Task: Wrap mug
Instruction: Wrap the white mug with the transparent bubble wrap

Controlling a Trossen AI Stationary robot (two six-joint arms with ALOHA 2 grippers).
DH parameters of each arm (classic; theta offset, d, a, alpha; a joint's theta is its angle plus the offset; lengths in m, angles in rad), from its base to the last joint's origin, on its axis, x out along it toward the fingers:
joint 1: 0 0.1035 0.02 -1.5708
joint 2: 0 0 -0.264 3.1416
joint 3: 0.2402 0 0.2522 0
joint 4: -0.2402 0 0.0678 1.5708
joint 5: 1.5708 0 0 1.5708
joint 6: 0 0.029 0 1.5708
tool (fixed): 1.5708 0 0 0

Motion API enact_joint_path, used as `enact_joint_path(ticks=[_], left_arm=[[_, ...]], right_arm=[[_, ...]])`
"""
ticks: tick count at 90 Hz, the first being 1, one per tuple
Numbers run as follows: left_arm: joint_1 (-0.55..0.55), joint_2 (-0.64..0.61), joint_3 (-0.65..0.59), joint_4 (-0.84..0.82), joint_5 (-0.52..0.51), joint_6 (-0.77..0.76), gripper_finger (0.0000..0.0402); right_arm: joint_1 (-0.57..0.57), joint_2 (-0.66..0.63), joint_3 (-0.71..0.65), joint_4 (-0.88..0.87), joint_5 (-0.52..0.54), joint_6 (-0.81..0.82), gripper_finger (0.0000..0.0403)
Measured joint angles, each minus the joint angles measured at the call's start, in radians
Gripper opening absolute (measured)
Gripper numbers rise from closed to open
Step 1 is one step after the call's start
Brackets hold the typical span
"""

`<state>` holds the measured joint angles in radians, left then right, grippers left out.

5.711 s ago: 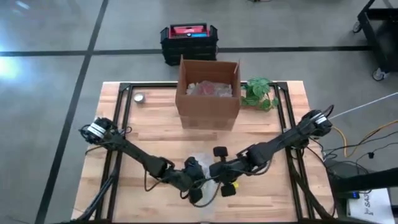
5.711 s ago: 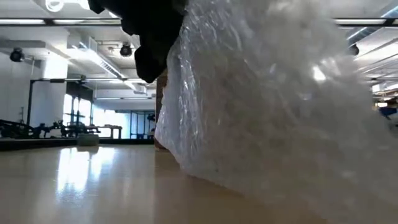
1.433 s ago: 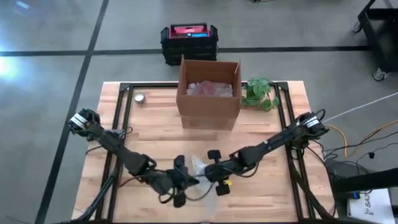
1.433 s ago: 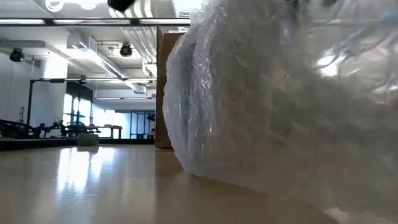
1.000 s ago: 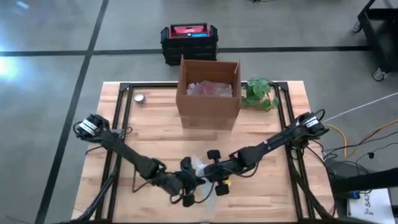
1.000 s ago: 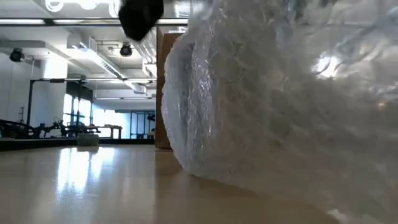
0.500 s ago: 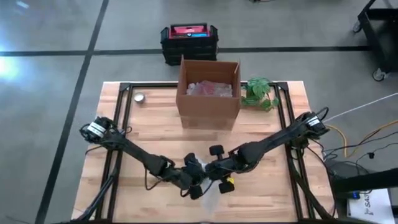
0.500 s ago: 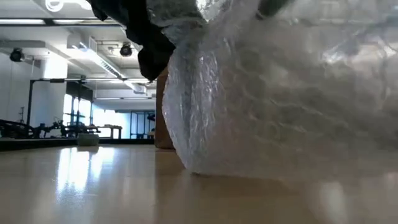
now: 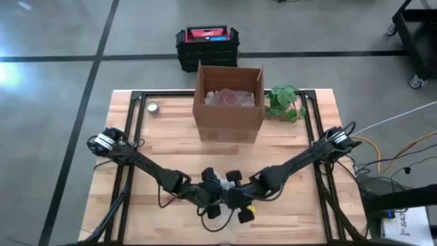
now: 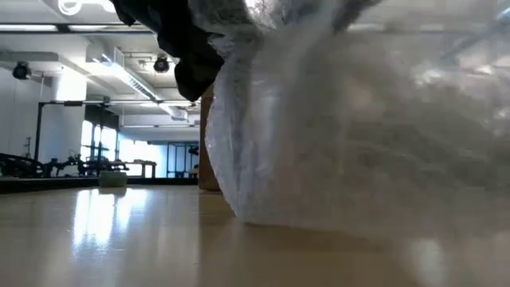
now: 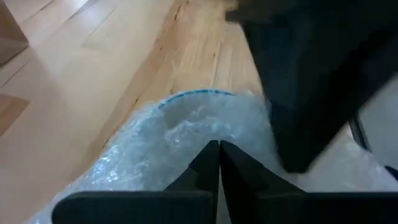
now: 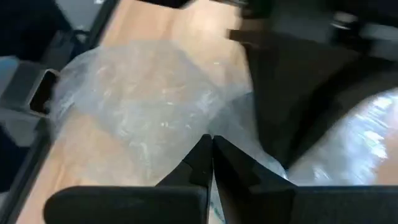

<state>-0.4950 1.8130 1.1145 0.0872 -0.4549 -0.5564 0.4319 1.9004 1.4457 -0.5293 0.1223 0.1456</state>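
A clear bubble wrap bundle [image 9: 220,186] lies on the wooden table near its front edge and fills the low view [image 10: 358,119]. A blue curved rim [image 11: 194,93], seemingly the mug, shows through the wrap in the left wrist view. My left gripper [image 9: 216,193] and my right gripper [image 9: 235,197] meet over the bundle, both shut on the wrap. The dark left arm [image 10: 187,48] reaches in above the bundle's upper left in the low view. My left gripper pinches the bubble wrap [image 11: 205,134] between its two shut fingers, over the covered blue rim; one layer or several, I cannot tell. The bundle's underside rests on the table [image 10: 263,219]. My right gripper pinches a fold of bubble wrap [image 12: 186,134] between its shut fingers, slanting down from the table's right. The wrap spreads out loose beyond the fingertips.
An open cardboard box [image 9: 229,102] with wrap inside stands at the table's far middle, a green plant [image 9: 285,102] to its right. A small round tin [image 9: 153,107] sits far left. A black and red case [image 9: 207,46] lies on the floor beyond.
My left gripper has moved toward the table's right, closing on the bundle. My right gripper has moved toward the near edge and the left gripper. The wrap's upper part has been drawn up and over, and the bundle's right side now stands higher.
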Motion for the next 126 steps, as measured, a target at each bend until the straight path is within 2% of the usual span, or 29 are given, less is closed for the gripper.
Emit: enact_joint_path(ticks=[16,31,39,48,60,66,74,86,94,100,110,126], left_arm=[[-0.009,-0.021,0.026,-0.045,0.013,-0.003,0.0],[-0.042,-0.104,0.112,-0.258,0.02,-0.056,0.0],[-0.066,-0.137,0.156,-0.419,-0.048,-0.065,0.0],[-0.077,-0.146,0.169,-0.579,-0.183,-0.063,0.0],[-0.057,-0.155,0.113,-0.673,-0.29,-0.109,0.0],[-0.023,-0.147,0.045,-0.613,-0.303,-0.115,0.0],[0.03,-0.147,-0.046,-0.424,-0.269,-0.079,0.0],[0.084,-0.148,-0.157,-0.079,-0.099,0.0,0.0],[0.088,-0.149,-0.205,0.156,-0.048,0.06,0.0],[0.081,-0.153,-0.222,0.27,0.016,0.072,0.0],[0.082,-0.136,-0.225,0.306,0.141,0.008,0.0],[0.071,-0.061,-0.217,0.313,0.135,-0.05,0.0]], right_arm=[[-0.024,0.015,-0.007,-0.006,-0.01,-0.01,0.0],[-0.031,0.022,-0.008,-0.006,0.006,-0.013,0.0],[-0.032,0.026,-0.008,-0.003,0.016,-0.013,0.0],[-0.031,0.026,-0.009,-0.001,0.016,-0.02,0.0],[-0.03,0.027,-0.011,0.03,0.012,-0.035,0.0],[-0.026,0.028,-0.012,0.051,0.011,-0.044,0.0],[-0.026,0.029,-0.012,0.059,0.009,-0.052,0.0],[-0.026,0.029,-0.012,0.063,0.007,-0.054,0.0],[-0.025,0.029,-0.012,0.063,0.003,-0.054,0.0],[-0.025,0.029,-0.012,0.063,0.003,-0.057,0.0],[-0.024,0.029,-0.012,0.065,0.001,-0.064,0.0],[-0.026,0.029,-0.012,0.067,-0.001,-0.068,0.0]])
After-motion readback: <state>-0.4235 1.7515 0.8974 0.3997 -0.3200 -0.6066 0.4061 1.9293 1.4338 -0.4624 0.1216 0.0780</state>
